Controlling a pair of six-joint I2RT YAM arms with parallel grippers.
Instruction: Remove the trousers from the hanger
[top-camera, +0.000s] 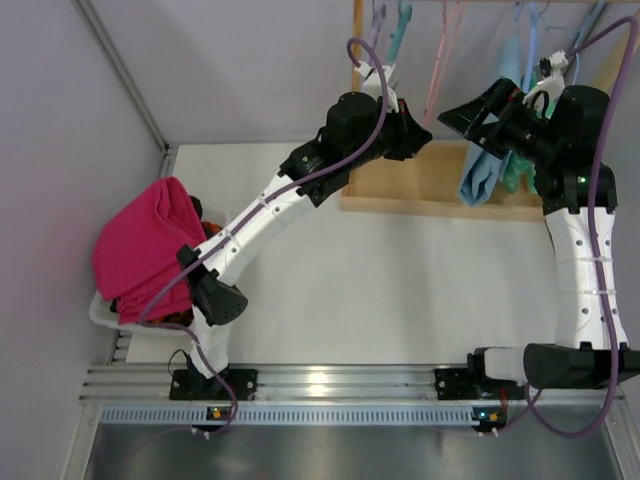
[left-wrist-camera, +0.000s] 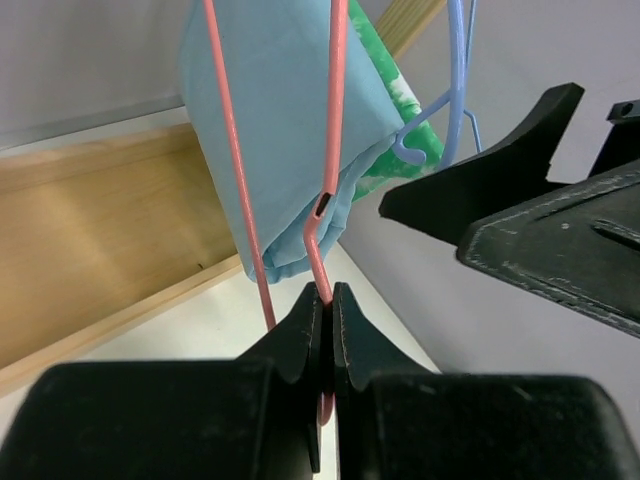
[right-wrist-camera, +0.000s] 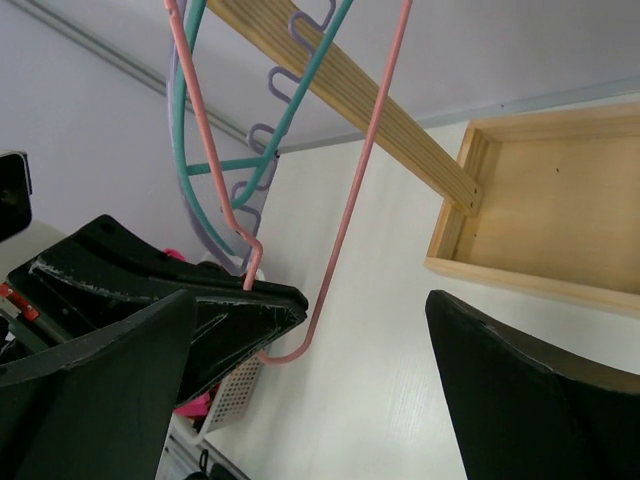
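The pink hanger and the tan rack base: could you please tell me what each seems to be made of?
Pink hanger: a thin, smooth, slightly glossy rod, probably plastic or coated wire; the look does not settle which. Rack base: pale, matte wood, with visible grain and plain board edges.

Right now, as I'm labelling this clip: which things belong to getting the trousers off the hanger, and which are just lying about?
Job: pink hanger; left claw, shut on it; right claw, open; blue garment, probably the trousers.
Lying about: red cloth; teal hanger; green cloth.
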